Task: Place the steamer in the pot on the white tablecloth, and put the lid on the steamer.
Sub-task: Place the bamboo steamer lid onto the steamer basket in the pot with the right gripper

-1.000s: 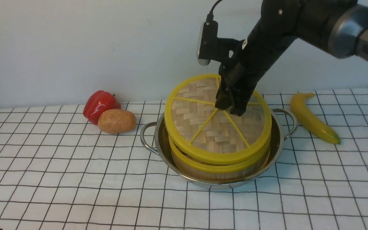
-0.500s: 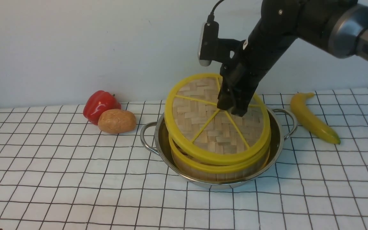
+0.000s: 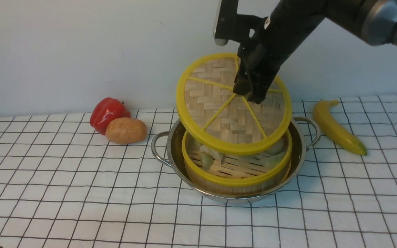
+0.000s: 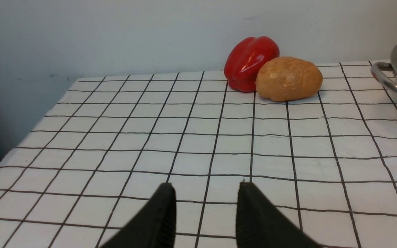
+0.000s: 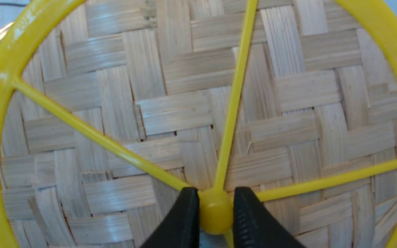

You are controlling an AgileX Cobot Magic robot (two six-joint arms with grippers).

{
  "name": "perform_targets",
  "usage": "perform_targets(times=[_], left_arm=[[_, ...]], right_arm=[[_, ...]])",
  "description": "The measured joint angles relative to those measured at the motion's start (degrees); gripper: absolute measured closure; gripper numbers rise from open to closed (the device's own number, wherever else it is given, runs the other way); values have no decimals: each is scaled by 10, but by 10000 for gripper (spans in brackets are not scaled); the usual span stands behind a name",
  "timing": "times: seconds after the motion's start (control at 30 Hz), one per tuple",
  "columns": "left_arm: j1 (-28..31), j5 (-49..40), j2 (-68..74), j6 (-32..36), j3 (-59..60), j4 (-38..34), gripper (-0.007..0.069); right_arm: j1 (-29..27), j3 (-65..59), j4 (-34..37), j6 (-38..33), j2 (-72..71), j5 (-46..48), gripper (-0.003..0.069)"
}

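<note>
Woven lid (image 3: 219,113) tilts above the steamer (image 3: 236,181) in the pot (image 3: 175,151) on white tablecloth (image 3: 81,193).

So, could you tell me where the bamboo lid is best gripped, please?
By its small centre knob, from above: the lid is a wide flat disc, and only the knob stands proud of it. The right claw pinches it there.

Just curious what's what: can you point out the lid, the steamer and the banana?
lid (image 3: 202,103), front view, woven panel.
steamer (image 3: 236,181), front view, near yellow rim.
banana (image 3: 336,130), front view, mid-body.
</note>
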State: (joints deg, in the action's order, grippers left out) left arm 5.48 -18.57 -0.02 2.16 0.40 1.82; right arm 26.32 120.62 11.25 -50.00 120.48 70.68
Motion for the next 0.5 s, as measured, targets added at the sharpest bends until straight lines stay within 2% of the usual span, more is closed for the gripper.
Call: perform_targets(times=[0.23,0.5], left_arm=[[0,0,0,0,0,0,382],[0,0,0,0,0,0,382]], right_arm=[[0,0,-30,57,0,1,519],[0,0,-19,106,-23,2,519]])
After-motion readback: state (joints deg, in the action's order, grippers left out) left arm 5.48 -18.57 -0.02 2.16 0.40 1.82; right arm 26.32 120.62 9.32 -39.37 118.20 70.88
